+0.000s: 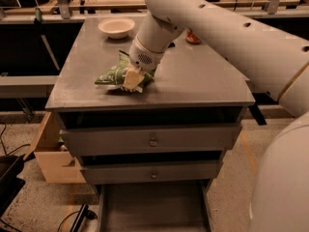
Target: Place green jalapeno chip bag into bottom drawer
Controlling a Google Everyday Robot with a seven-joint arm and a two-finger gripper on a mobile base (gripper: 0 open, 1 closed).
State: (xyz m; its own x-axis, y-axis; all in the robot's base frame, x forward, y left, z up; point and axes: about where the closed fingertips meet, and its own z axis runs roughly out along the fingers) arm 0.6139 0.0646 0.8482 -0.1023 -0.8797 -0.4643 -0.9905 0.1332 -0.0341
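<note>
The green jalapeno chip bag [110, 75] lies on the grey cabinet top [193, 86], left of centre near the front edge. My gripper [132, 80] is down on the bag's right half, its pale fingers [129, 78] pressed into the foil and opening. The bag still rests on the cabinet top. The white arm comes in from the upper right and hides the bag's right end. The bottom drawer [154, 209] is pulled out below the two upper drawers, showing a dark shallow tray.
A white bowl [116, 27] sits at the back left of the cabinet top. A small orange object [193, 36] lies behind the arm. Two upper drawers with round knobs [153, 141] are slightly open. A wooden box [53, 153] stands on the floor at left.
</note>
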